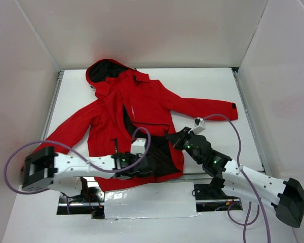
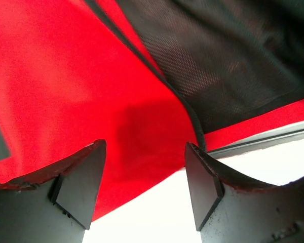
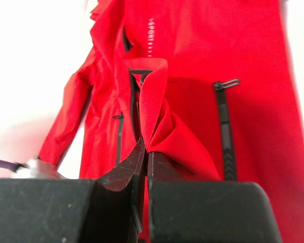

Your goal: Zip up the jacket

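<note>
Both at hem: right end effector (image 3: 146, 152) clamped on jacket (image 1: 142, 101) flap; left end effector (image 2: 144, 177) wide, zip edge (image 2: 192, 121) running diag. to its tips.

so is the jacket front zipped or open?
Open. Dark lining shows between the red front panels of the jacket, and the right claw is shut on a fold of one front edge.

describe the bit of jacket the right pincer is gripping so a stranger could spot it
Find the red jacket spread on the white table, hood at the far end. Follow its open front down towards the near hem, where dark lining shows. There one red fold stands up as a ridge, nipped in the shut right pincer, while cloth around it lies flat.
</note>
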